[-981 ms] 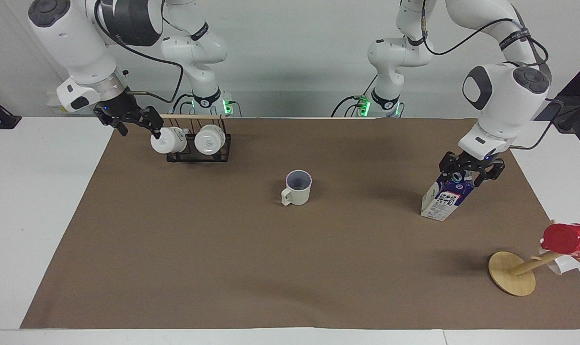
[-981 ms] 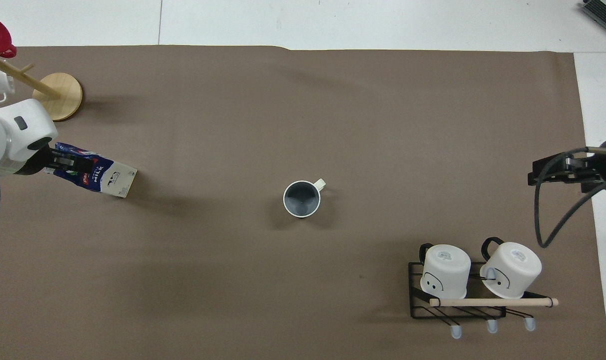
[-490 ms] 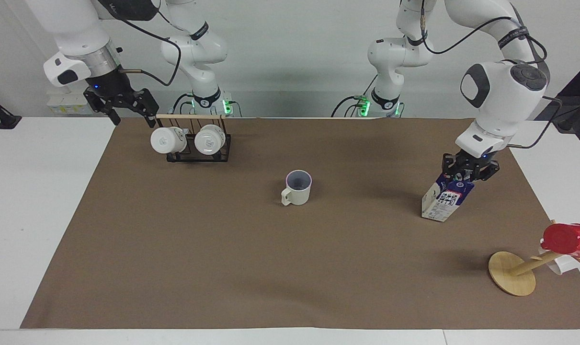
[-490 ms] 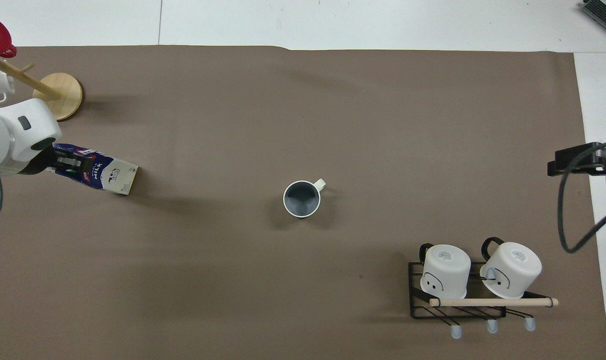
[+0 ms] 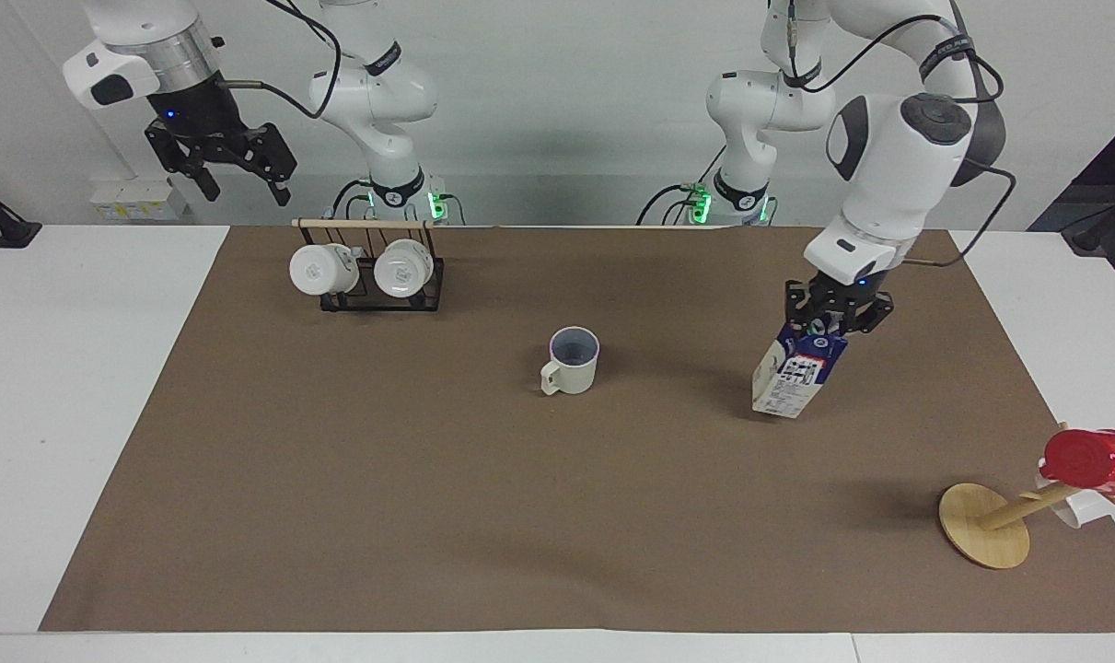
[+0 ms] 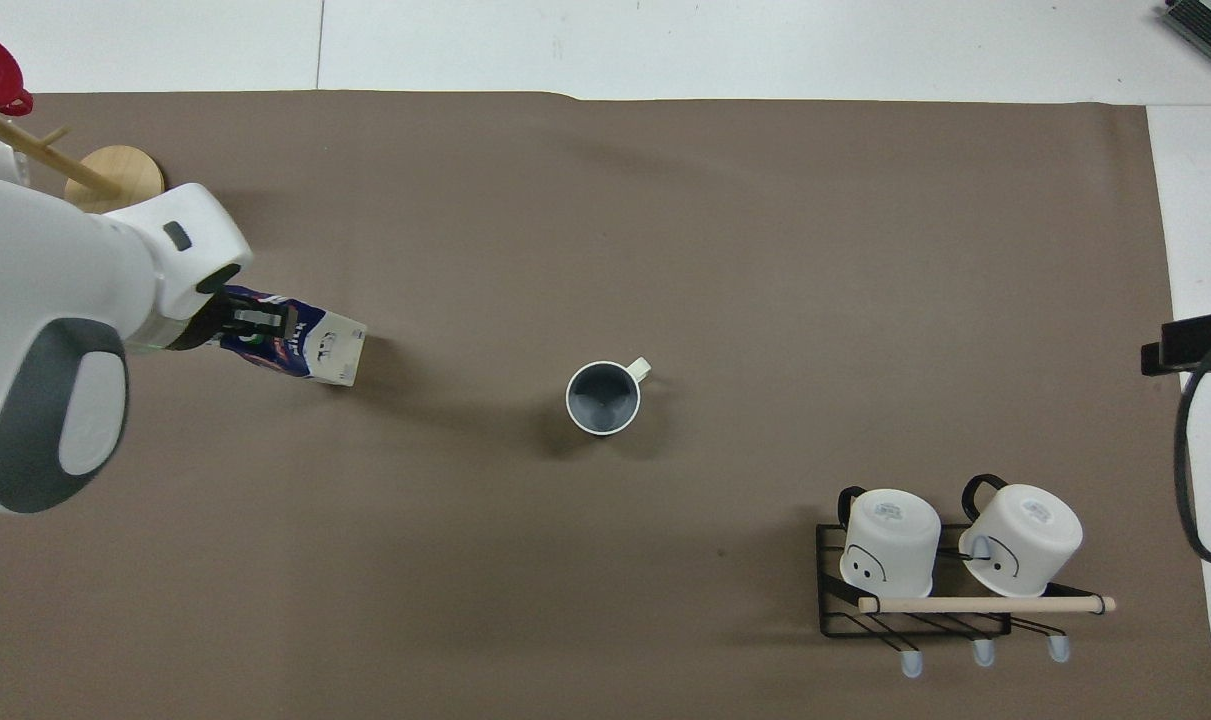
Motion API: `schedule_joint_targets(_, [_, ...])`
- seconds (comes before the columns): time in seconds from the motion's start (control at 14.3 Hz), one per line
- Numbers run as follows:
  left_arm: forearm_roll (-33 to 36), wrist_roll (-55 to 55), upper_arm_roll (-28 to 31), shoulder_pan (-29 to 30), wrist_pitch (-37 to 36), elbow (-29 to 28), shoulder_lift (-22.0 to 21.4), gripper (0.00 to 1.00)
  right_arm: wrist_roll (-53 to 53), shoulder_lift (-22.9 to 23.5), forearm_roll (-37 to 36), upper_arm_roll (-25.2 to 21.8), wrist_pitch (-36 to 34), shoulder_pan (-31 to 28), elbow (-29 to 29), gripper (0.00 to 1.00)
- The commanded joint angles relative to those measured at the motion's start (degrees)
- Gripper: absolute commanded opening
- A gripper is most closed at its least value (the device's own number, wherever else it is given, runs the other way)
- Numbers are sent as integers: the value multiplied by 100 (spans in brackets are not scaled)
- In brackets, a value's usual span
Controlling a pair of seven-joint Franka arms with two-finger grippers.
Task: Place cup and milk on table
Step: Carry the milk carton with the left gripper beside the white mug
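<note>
Jaws of the left gripper point(image 5: 833, 318) are shut on the top of the milk point(image 5: 790, 376), which is held tilted over the brown sheet of the tabletop point(image 5: 336, 479). The cup point(image 5: 571, 360) is set upright near the middle of the sheet. Jaws of the right gripper point(image 5: 235, 175) are spread wide, high up, off to the side of the mug rack.

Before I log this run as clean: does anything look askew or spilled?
Only the milk is askew: it hangs tilted in the left hand, which pinches its top over the brown sheet of the table. No spill shows. The cup stands upright at the sheet's middle. The right hand waits, open, high up, off to the side of the mug rack.
</note>
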Motion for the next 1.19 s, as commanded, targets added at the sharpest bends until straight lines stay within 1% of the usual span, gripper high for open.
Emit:
schedule_joint_targets(0.0, [-37, -841, 89, -592, -45, 73, -28, 24, -262, -177, -214, 35, -17, 0, -223, 100])
schedule_joint_targets(0.14, [-28, -1404, 89, -997, -27, 99, -10, 24, -227, -230, -197, 27, -8, 0, -347, 100])
schedule_joint_targets(0.35, [-20, -1932, 89, -1384, 43, 108, 33, 24, -227, -230, -135, 27, -17, 0, -364, 100])
schedule_joint_targets(0.56, [7, -2372, 71, -1666, 280, 108, 113, 25, -236, -247, -135, 27, -17, 0, -408, 100])
schedule_joint_targets(0.77, [33, -2785, 89, -2026, 368, 108, 306, 25, -254, -247, -135, 27, -25, 0, -417, 100])
schedule_joint_targets(1.12, [296, -2813, 97, -2053, 368, 73, 482, 27, -315, -247, -144, 18, -34, -9, -417, 100])
